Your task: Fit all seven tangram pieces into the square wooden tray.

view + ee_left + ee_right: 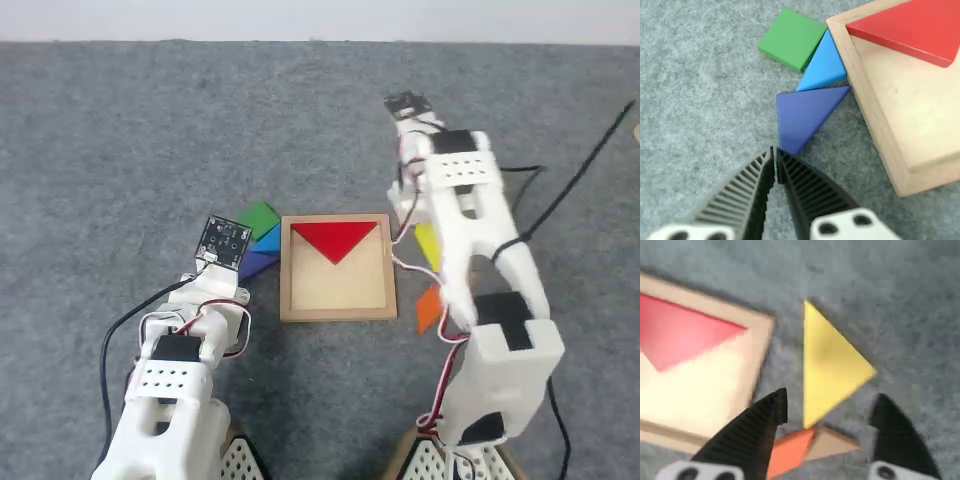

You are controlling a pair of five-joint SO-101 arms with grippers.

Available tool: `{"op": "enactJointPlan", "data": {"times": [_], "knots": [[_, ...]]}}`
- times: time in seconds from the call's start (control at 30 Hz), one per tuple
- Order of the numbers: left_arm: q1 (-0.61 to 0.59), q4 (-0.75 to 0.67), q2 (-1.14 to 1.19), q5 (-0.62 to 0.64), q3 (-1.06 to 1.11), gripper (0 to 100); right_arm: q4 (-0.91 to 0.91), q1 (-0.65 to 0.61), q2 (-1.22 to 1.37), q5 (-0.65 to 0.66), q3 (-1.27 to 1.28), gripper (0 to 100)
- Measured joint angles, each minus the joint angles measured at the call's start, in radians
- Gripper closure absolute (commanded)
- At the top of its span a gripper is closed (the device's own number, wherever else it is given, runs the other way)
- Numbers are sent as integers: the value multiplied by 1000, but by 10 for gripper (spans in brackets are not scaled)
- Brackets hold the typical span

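the square wooden tray (337, 316) is lying at the middle of the grey felt-like surface (120, 150), between the two arms. the red triangle (335, 240) is sitting inside it, with its long edge along the tray's far wall and its point aiming toward the tray's middle. pale wood is showing across the rest of the tray's floor.

on the left arm's side, three pieces are lying clustered just beside the tray: the green square (260, 218), the light blue triangle (268, 238) against the rim, and the dark blue triangle (257, 262), one corner reaching toward the rim. on the right arm's side, the yellow triangle (427, 245) is lying near the rim. the orange piece (429, 308) is lying closer to that arm's base, with a tan piece (832, 445) touching it.

the left gripper (775, 152) is hovering with its fingers pressed together, tips right at the dark blue triangle's nearest corner; i cannot tell whether they are touching it. the right gripper (831, 396) is hanging above the yellow triangle with its fingers spread wide, holding nothing.
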Motion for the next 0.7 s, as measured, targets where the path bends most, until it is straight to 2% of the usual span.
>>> {"op": "enactJointPlan", "data": {"times": [0.17,0.33,0.7], "knots": [[0,0,0,0,0,986,-75,-15,0,75,104,649],[0,0,0,0,0,986,-172,-43,3,91,161,649],[0,0,0,0,0,986,-267,-8,103,107,163,648]]}}
